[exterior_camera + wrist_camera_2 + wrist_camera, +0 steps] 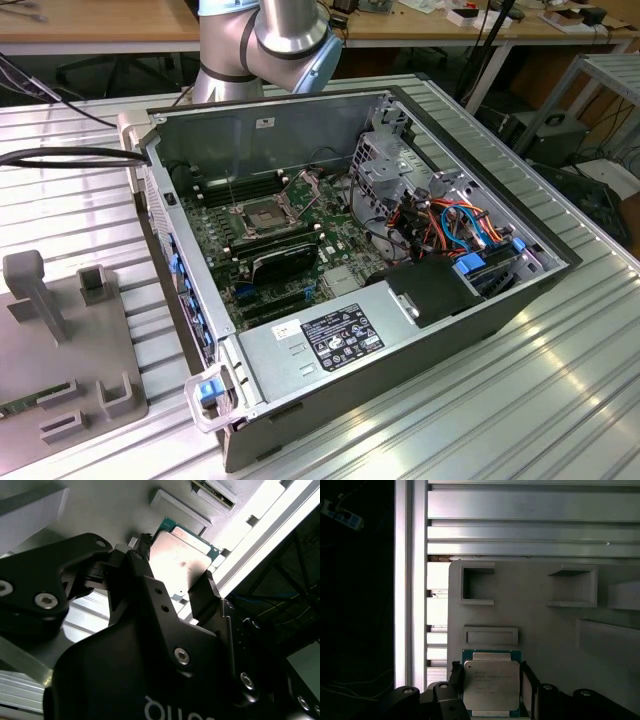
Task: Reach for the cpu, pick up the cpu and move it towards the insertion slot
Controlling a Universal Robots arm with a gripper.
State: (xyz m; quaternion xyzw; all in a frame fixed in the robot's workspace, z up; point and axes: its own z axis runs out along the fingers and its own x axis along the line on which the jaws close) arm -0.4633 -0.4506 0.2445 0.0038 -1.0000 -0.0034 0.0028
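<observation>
The cpu [491,685] is a thin square chip with a dull silver face and a green edge. In both wrist views it sits between my black fingers. My gripper [491,677] is shut on the cpu [180,555], with one fingertip [145,545] against each opposite side, just above a pale grey fixture plate [545,625]. In the exterior view the insertion slot [262,213], a shiny metal frame with a dark centre, lies on the motherboard inside the open computer case [480,320]. My arm [270,40] rises behind the case.
The fixture plate carries raised pockets [477,585] and ribs. It rests on a slatted aluminium table [530,530]. Inside the case are a black expansion card [285,262], a power supply [320,340] and bundled cables [450,225]. Another grey fixture [60,340] stands at the exterior view's left.
</observation>
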